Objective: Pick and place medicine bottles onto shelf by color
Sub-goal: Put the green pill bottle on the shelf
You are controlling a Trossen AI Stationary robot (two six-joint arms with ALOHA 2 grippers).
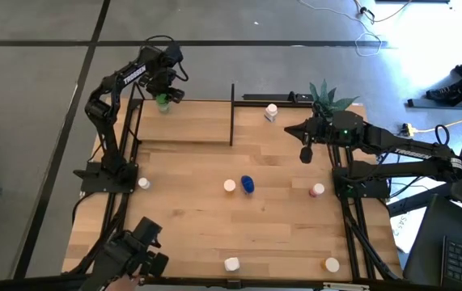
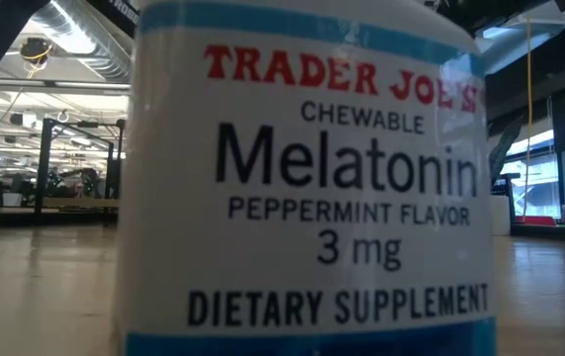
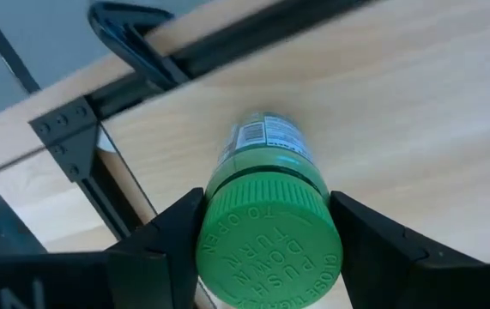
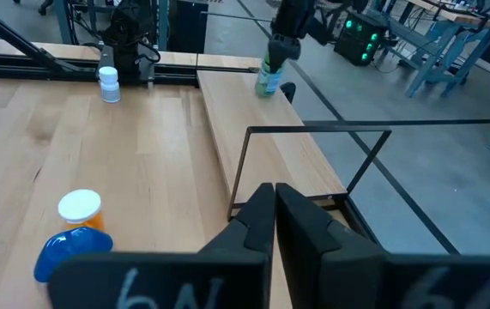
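A green medicine bottle (image 3: 263, 142) with a green cap hangs over the far left corner of the shelf (image 1: 186, 125), with my left gripper (image 1: 163, 99) shut on it. The right wrist view shows the same bottle (image 4: 269, 77) upright, its base at or just above the shelf board (image 4: 253, 120). My right gripper (image 1: 305, 153) waits shut above the table's right side. Loose on the table stand a blue bottle (image 1: 247, 184), a white-capped orange one (image 1: 230, 186), a white-capped pink one (image 1: 317, 190) and a white one (image 1: 272, 113). My left gripper pinches the green bottle's cap (image 3: 266, 249) between its two fingers (image 3: 176, 232), one on each side of the cap's rim. The fingers come from above, pointing down. The bottle stays upright below them; whether its base touches the shelf board I cannot tell.
More bottles stand at the left edge (image 1: 144, 184) and near the front edge (image 1: 231, 263) (image 1: 332, 264). A white melatonin bottle (image 2: 307, 178) fills the low view. A potted plant (image 1: 328, 97) is at the far right. Black posts (image 1: 232, 113) frame the shelf.
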